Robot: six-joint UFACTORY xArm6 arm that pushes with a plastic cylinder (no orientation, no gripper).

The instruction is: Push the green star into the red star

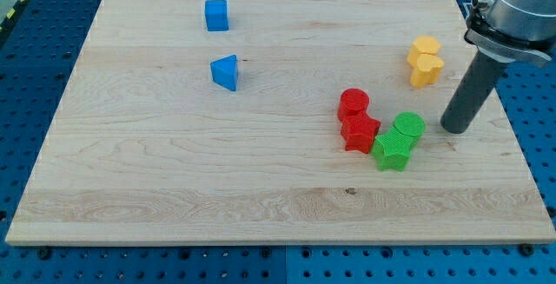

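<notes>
The green star (392, 152) lies on the wooden board at the view's lower right, touching the red star (360, 133) on its left. A green round block (408, 128) sits just above the green star and touches it. A red round block (354, 103) sits right above the red star. My tip (455, 130) rests on the board to the right of the green round block, a small gap away from it, and up and to the right of the green star.
A yellow heart-shaped block (425, 61) lies above the green and red blocks, near the rod. A blue cube (216, 15) and a blue triangular block (225, 72) lie at the view's upper left. The board's right edge (508, 136) is close to my tip.
</notes>
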